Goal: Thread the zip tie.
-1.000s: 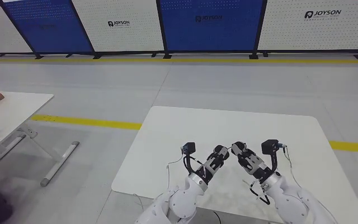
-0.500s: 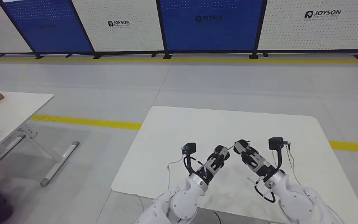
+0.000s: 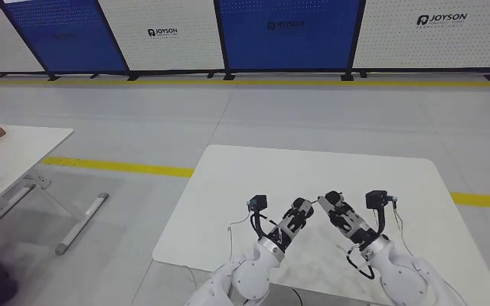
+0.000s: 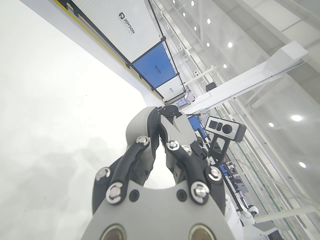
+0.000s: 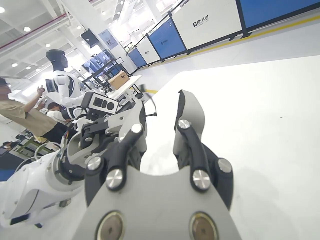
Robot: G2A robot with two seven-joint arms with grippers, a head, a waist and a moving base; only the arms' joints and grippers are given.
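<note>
The 2 arms meet over the middle of the white table (image 3: 306,164), their tips just beside each other. The left gripper (image 4: 159,123) is closed tight, its 2 fingers pressed flat together with no gap between them. In the top view it (image 3: 303,205) points up and toward the right gripper (image 3: 331,200), which leans in from the other side.

The right gripper (image 5: 162,101) is partly open, a clear gap between its fingers (image 5: 190,106), and it has hold of nothing. The zip tie (image 5: 150,100), a thin dark strip, is in the air above the table. It sticks out from the tip of the left gripper, alongside 1 of the right gripper's fingers at the edge of the gap. The exact spot where it is pinched is hidden behind that finger.

Farther out, a yellow line (image 3: 115,166) crosses the grey floor, a second white table (image 3: 23,149) stands to the left, and blue and white panels (image 3: 287,30) form the back wall.
</note>
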